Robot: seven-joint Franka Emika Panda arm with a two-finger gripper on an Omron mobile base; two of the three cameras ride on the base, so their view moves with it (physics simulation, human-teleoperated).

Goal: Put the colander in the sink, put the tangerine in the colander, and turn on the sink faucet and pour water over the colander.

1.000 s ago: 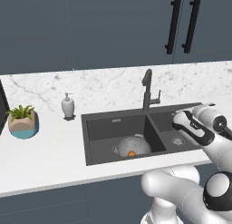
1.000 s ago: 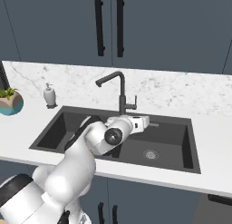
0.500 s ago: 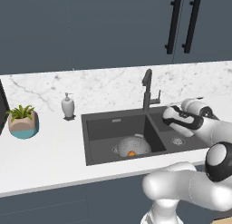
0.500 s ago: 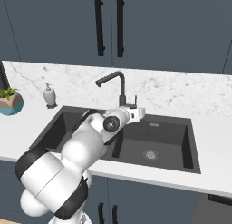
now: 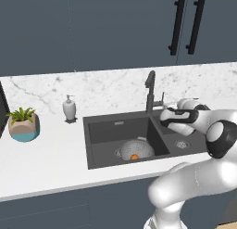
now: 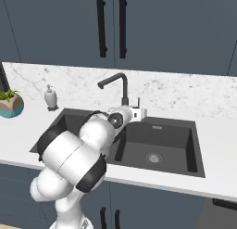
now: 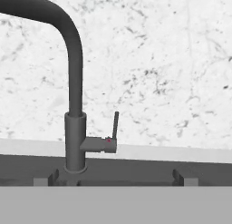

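Observation:
The colander sits in the left basin of the dark sink, and the tangerine lies inside it. The tall dark sink faucet stands behind the divider between the basins. My gripper hovers over the sink just in front of and right of the faucet base, pointing at it. In the hand view the faucet rises at left, its side lever upright, and my open gripper is a short way from it with nothing between the fingertips. No water runs.
A white soap dispenser stands on the counter left of the sink, and a potted plant is farther left. The right basin has a round drain. Dark cabinets with long handles hang above the marble backsplash.
My hand has swung from over the right basin back and left toward the faucet base. The gripper has stayed open. Colander and tangerine have not moved.

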